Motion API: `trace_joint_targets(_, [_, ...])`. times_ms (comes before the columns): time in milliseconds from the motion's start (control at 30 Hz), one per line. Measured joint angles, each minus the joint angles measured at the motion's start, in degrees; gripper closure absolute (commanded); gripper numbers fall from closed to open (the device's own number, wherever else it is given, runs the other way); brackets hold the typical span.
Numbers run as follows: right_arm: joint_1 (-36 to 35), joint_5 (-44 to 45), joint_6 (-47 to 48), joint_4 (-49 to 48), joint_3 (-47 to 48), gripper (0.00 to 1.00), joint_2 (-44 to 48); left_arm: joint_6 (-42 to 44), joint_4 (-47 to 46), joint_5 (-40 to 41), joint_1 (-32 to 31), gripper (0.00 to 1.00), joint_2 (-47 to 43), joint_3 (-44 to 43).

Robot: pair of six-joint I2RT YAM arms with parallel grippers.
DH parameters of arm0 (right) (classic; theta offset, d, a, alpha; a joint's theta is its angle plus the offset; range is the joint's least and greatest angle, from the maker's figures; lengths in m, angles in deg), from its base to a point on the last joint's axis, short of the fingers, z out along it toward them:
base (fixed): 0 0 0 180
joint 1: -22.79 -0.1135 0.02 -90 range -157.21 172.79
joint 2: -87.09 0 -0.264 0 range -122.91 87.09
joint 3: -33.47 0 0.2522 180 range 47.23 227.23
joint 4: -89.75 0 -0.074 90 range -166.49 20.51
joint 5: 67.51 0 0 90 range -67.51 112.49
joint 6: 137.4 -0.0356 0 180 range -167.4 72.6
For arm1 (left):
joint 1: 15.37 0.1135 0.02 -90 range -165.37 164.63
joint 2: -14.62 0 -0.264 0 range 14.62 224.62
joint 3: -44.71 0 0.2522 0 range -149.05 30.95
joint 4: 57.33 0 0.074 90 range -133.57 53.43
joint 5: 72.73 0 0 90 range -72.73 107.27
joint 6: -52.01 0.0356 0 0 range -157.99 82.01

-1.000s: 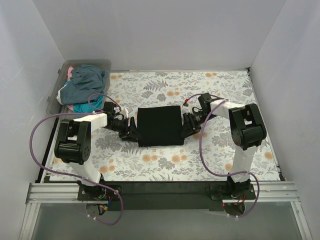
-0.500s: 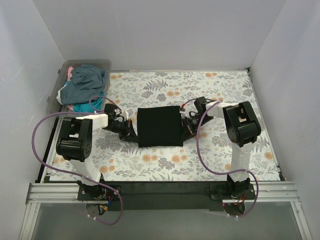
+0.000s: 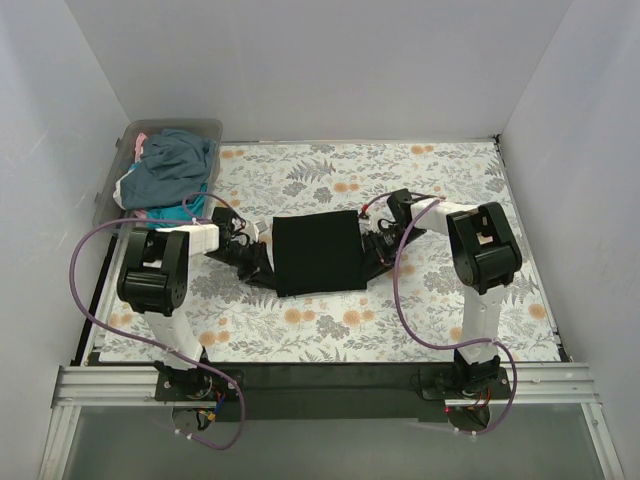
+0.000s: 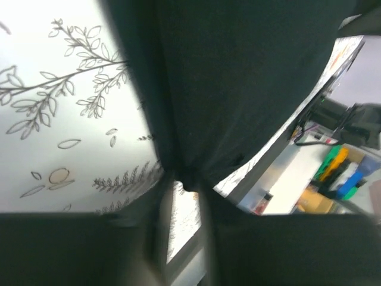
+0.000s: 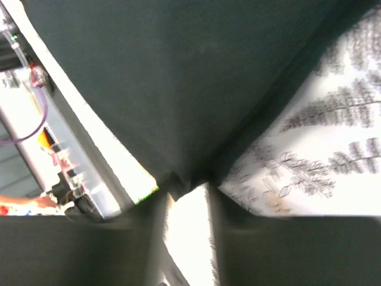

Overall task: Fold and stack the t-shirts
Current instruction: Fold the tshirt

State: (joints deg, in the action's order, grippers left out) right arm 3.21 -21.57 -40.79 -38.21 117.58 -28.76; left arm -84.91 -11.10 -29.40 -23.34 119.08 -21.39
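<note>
A black t-shirt lies folded into a rectangle in the middle of the floral covering. My left gripper is low at its left edge. My right gripper is low at its right edge. In the left wrist view the black cloth bunches to a point between the fingertips of my left gripper, which is shut on it. In the right wrist view a corner of the black cloth is pinched the same way in my right gripper. Slate-blue, teal and pink shirts lie heaped in the bin.
A clear plastic bin stands at the far left corner, overlapping the covering's edge. White walls close in the back and both sides. The floral table covering lies flat under everything. Purple cables loop from both arms.
Both grippers have closed in on the side edges of the black shirt. The right forearm has swung left. The shirt has barely shifted.
</note>
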Motion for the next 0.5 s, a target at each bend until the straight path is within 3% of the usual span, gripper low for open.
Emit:
trace_joint_targets(33, [0.07,0.0,0.46,0.87,0.61,0.37,0.11,0.85,0.48,-0.26,0.02,0.66,-0.42,-0.22])
trace_joint_targets(67, [0.07,-0.85,0.79,1.92,1.01,0.27,0.7,1.64,0.79,-0.5,0.24,0.47,-1.25,-0.22])
trace_joint_targets(100, [0.07,-1.05,1.33,2.8,1.14,0.11,2.03,2.6,1.22,-1.09,0.55,0.37,-2.51,-0.22])
trace_joint_targets(133, [0.04,-0.37,2.27,3.08,1.14,0.03,3.45,3.3,1.55,-1.88,0.9,0.25,-4.04,-0.22])
trace_joint_targets(167, [0.09,0.48,3.1,3.21,1.14,0.02,5.55,3.93,1.88,-2.58,1.36,0.11,-6.4,-0.24])
trace_joint_targets(333, [0.55,0.7,4.48,2.97,2.14,0.02,16.22,3.32,-0.55,-10.4,2.8,0.08,-19.82,-1.29])
trace_joint_targets(500, [0.63,-8.17,-2.84,-5.51,1.46,0.02,18.49,-9.03,-15.28,-18.1,0.17,0.07,-22.1,3.13])
